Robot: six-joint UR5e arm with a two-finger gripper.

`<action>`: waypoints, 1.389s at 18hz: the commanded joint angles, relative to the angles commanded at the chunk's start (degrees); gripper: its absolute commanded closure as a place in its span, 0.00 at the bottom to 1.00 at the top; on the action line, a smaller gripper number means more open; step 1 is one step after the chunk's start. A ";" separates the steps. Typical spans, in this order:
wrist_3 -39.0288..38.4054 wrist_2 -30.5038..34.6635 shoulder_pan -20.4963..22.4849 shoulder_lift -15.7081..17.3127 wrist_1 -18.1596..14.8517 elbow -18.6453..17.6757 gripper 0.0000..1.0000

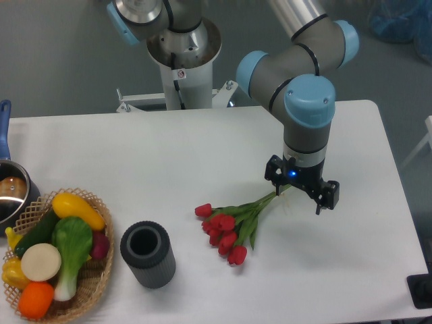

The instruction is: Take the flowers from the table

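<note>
My tool (302,188) is over the stem end of the flowers (233,223) lying on the table (169,155), grip state unclear from here; I'd clamp the bundled stems squarely, then lift straight.

The arm reaches in from the grey column at the back, its silver upper link slanting down from the top edge to a grey elbow joint with pale blue caps. From there the wrist, topped by another blue cap, points straight down. A blue light glows on the black wrist unit. The claw (302,194) hangs below it, low over the bench, its 2 black fingers (326,197) spread apart; whether they grip anything cannot be told.
</note>
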 joint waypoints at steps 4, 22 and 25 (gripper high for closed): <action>-0.35 0.00 -0.17 0.09 0.00 0.00 0.00; -2.99 -0.18 -2.28 -0.17 2.64 -3.96 0.00; -2.90 0.00 -3.77 -0.79 2.46 -4.04 0.00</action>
